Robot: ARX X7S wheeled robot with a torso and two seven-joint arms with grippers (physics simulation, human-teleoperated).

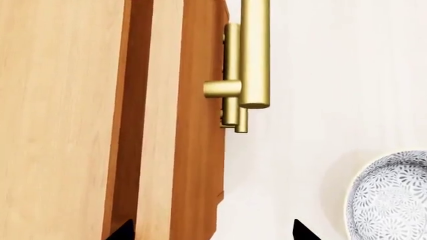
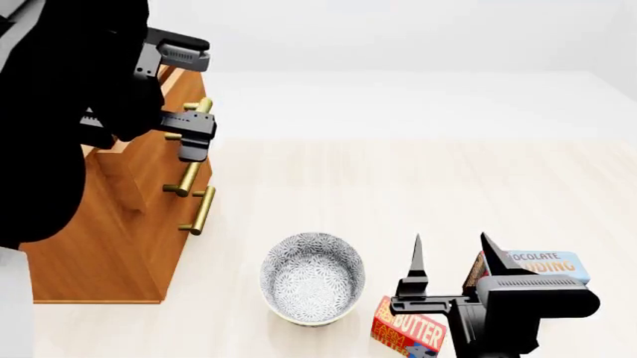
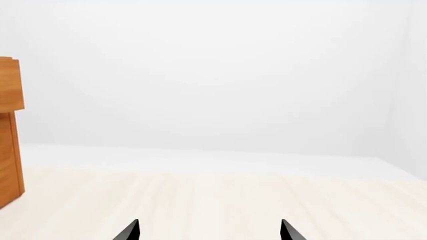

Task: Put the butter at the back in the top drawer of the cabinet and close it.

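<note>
Right pincer (image 2: 450, 262) wide, empty, above butter (image 2: 408, 328). Butter on pale wood tabletop (image 2: 418, 186), just beside pudding box (image 2: 542, 265), near patterned bowl (image 2: 312, 277). Left pincer (image 2: 189, 93) spread at top drawer (image 2: 139, 142) handle (image 2: 189, 149), no contact seen. Drawer looks slightly out. Carton untouched; placing, closing remain. Cabinet (image 2: 110, 253) far left. Plain white walls.
</note>
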